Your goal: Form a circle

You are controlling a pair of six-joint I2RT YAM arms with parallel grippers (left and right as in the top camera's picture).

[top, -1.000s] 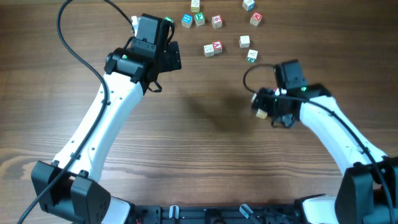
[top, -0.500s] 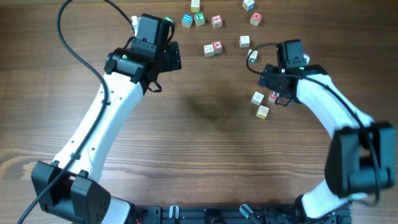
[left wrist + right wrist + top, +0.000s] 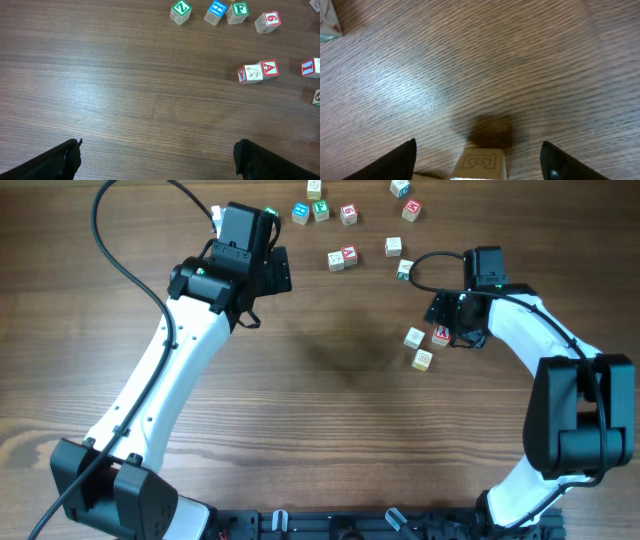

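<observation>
Toward 3 o'clock on the wooden table (image 3: 330, 410) sits the start of the circle (image 3: 415, 338): three small letter cubes close together, two pale and a red-faced cube (image 3: 440, 335), no ring yet. The right gripper (image 3: 480, 161) hangs over them with jaws wide. A pale cube (image 3: 481, 162) with an incised mark sits between its fingers (image 3: 400, 161), with bare table showing on either side, so nothing is clamped. The left gripper (image 3: 157, 160), near 11 o'clock, is spread wide over bare wood.

To do this step well, I judge the right gripper should close straight on the cube between its fingers, since a sideways drift would knock the trio. The other letter cubes (image 3: 342, 258) lie from 12 to 1 o'clock. Each should land beside an end cube, bending into an arc.

The cubes are square-edged, light wood with painted faces. They would likely slide easily on the smooth, grained tabletop.
</observation>
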